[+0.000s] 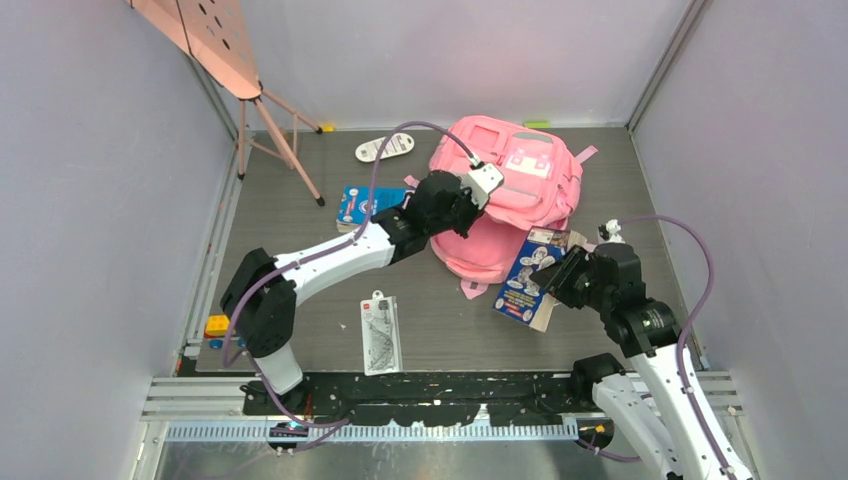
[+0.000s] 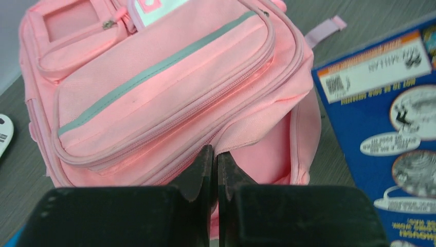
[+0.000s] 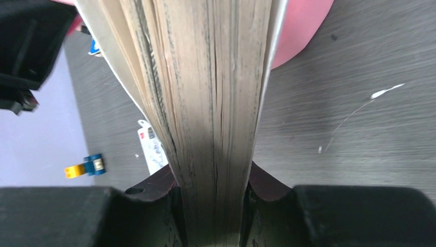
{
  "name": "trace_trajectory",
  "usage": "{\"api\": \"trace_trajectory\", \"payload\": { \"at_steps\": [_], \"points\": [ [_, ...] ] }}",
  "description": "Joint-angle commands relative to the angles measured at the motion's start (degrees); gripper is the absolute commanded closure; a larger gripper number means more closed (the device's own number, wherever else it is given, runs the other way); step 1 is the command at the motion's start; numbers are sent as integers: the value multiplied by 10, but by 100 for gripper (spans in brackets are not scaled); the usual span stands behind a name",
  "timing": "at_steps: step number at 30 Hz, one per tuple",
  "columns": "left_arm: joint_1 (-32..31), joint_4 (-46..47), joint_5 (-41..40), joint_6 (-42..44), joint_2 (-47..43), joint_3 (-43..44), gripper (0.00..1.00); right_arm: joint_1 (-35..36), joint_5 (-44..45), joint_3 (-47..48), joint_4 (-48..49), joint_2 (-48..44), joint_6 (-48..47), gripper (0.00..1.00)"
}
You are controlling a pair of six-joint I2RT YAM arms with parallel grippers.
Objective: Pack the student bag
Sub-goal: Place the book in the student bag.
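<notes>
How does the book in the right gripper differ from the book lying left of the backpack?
The held book is clamped at its edge by the right gripper, right of the backpack. The other book lies flat on the table, left of the backpack, with nothing gripping it. The held book's cover shows almost fully, while the left arm partly hides the other book. Both covers are blue.

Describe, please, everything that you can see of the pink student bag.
The student bag is a soft pink fabric backpack lying slumped, front up, on the far right part of the grey table. It has zipped front pockets, a grey stripe, a white patch and a pink strap end. Its main compartment gapes toward the arms. The left gripper is shut on that opening's lip. A blue book hangs at its near right edge; whether they touch cannot be told.
</notes>
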Motion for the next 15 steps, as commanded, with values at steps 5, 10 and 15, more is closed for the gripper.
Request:
{"api": "trace_trajectory", "payload": {
  "at_steps": [5, 10, 15],
  "points": [
    [0, 15, 42, -101, -52, 93, 100, 2, -112, -84, 107, -73, 125, 100],
    [-1, 43, 99, -148, -81, 83, 100, 2, -91, -126, 215, -76, 163, 100],
    [-7, 45, 148, -182, -106, 73, 100, 2, -39, -144, 322, -49, 189, 99]
  ]
}}
